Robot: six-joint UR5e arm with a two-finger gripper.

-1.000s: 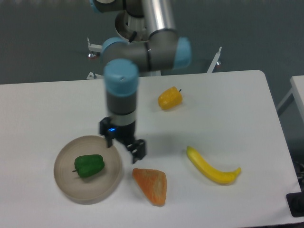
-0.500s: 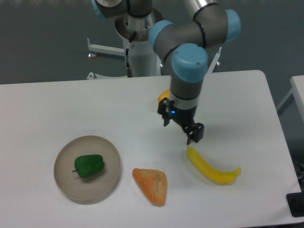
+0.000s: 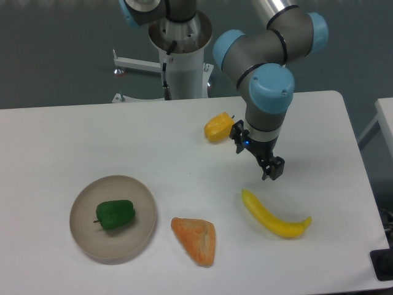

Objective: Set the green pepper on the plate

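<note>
Green pepper (image 3: 115, 214) lying on plate (image 3: 112, 218), w/ placement apparently done. Gripper (image 3: 260, 155) well apart, nr yellow pepper (image 3: 219, 127) & banana (image 3: 274, 216), fingers apart, holding nothing.

We have a single fixed view, set high and in front of the white table (image 3: 73, 135), looking down and toward the arm's base (image 3: 182, 58) at 12 o'clock. It stands back enough to take in nearly the whole tabletop, with dark floor beyond and another table's edge at 3 o'clock.
</note>
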